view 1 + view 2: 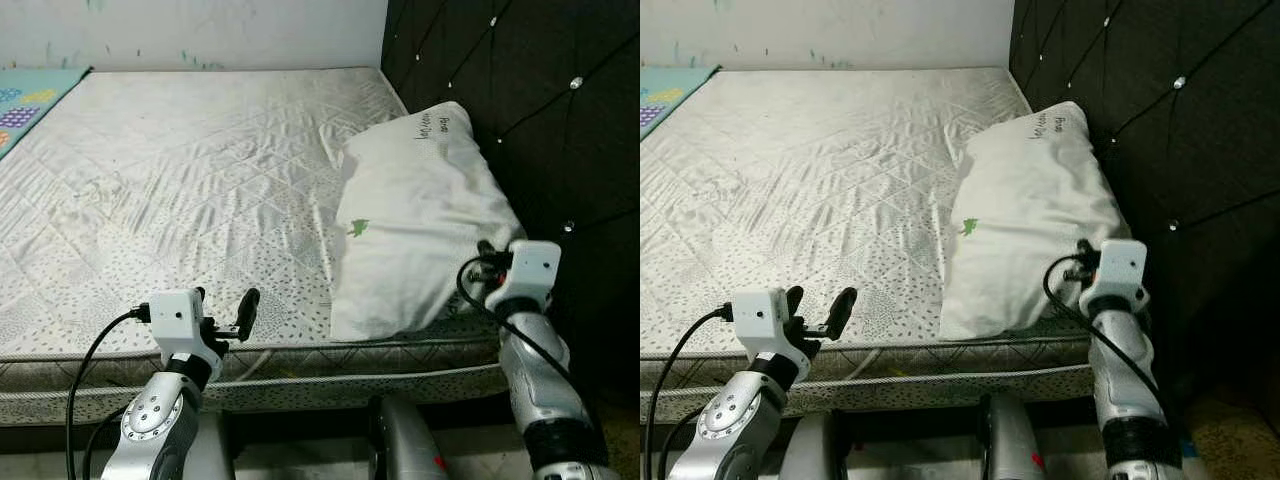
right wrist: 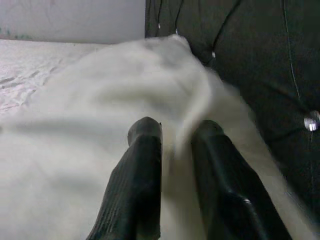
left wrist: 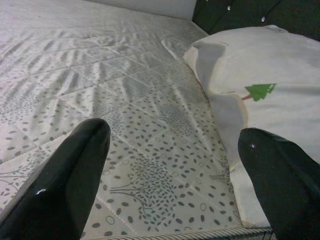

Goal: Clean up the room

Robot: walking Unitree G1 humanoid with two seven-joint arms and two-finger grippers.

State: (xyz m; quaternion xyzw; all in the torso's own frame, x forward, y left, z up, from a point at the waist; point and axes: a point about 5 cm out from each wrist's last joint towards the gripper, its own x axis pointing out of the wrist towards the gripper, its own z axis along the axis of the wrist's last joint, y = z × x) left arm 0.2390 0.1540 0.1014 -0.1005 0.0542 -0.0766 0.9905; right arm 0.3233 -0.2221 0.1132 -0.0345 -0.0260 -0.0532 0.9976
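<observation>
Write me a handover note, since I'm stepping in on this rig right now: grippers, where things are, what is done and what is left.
Right gripper: fingers nearly closed, pinching a fold at the near edge of the white pillow.
Left gripper: open, holding nothing, hovering over the near edge of the mattress.
Pillow: lies at the right side of the bed against the black tufted headboard, its near corner reaching the mattress edge.
Done: pillow gripped.
Left: seat the pillow squarely at the headboard, release, then check the colourful mat at the far left.
</observation>
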